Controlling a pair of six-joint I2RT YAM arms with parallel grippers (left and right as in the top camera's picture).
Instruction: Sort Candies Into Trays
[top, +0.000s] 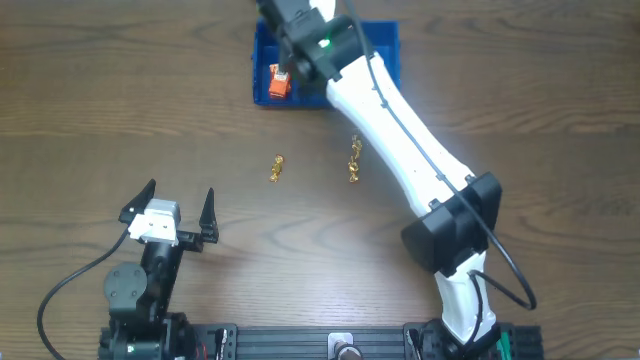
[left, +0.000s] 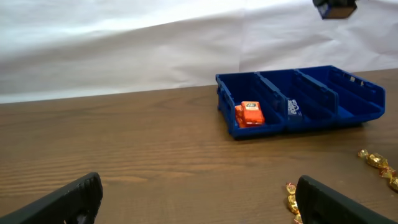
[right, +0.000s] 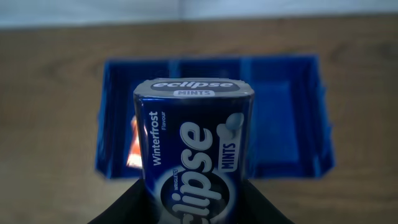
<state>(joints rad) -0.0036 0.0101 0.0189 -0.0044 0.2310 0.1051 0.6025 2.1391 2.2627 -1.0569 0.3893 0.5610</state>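
Right end effector (right: 196, 210) clamping mint tin (right: 195, 140), blue tray (right: 292, 134) below

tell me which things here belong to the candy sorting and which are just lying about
Job in hand: blue tray; orange candy in its end slot; mint tin held in the right pincer; gold candies loose on the table.

Just about: black cable; white cloth behind the table; left pincer, open, holding nothing.
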